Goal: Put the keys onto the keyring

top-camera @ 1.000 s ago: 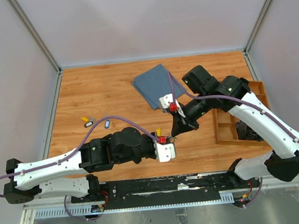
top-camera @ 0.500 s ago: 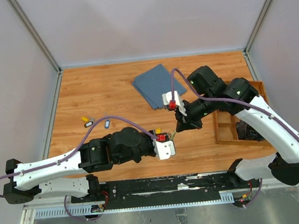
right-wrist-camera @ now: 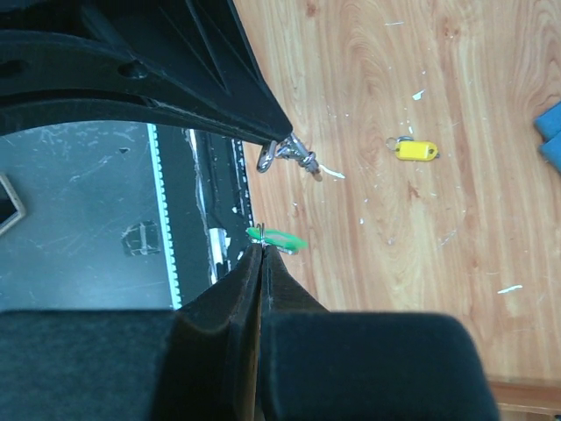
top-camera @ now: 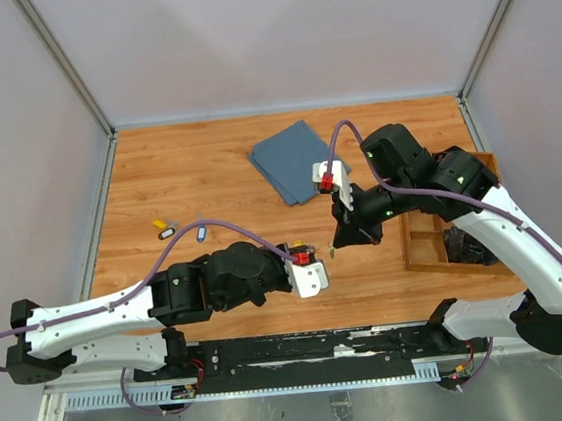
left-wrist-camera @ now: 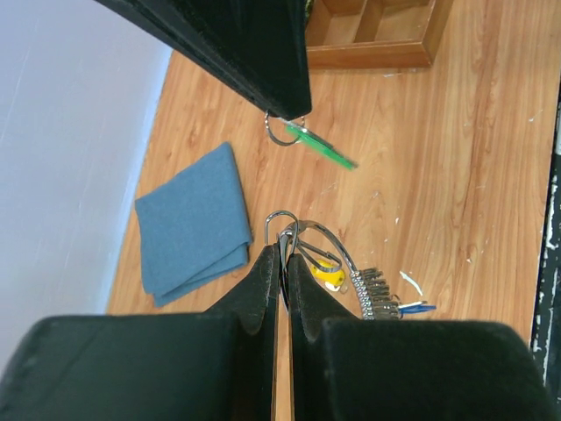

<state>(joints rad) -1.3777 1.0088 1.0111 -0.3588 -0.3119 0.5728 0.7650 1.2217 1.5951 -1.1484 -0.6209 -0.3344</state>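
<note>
My left gripper (left-wrist-camera: 282, 250) is shut on the keyring (left-wrist-camera: 302, 235), a silver wire ring with a short chain bit (left-wrist-camera: 370, 294). A yellow-tagged key (left-wrist-camera: 327, 274) lies just beyond it, and also shows on the wood in the right wrist view (right-wrist-camera: 415, 151). My right gripper (right-wrist-camera: 263, 248) is shut on the small ring of a green-tagged key (right-wrist-camera: 279, 237) and holds it above the table. In the top view the green key (top-camera: 333, 252) hangs a short way right of my left gripper (top-camera: 314, 254), apart from the keyring. My right gripper (top-camera: 336, 245) points down at it.
Three loose keys lie at the left: yellow (top-camera: 160, 223), grey (top-camera: 168, 232) and blue (top-camera: 201, 233). A folded blue cloth (top-camera: 292, 159) lies at the back. A wooden compartment tray (top-camera: 427, 240) stands at the right. The black rail (top-camera: 306, 349) runs along the near edge.
My right gripper has drawn back up and to the right with the green key, opening a small gap from the keyring. My left gripper has hardly moved.
</note>
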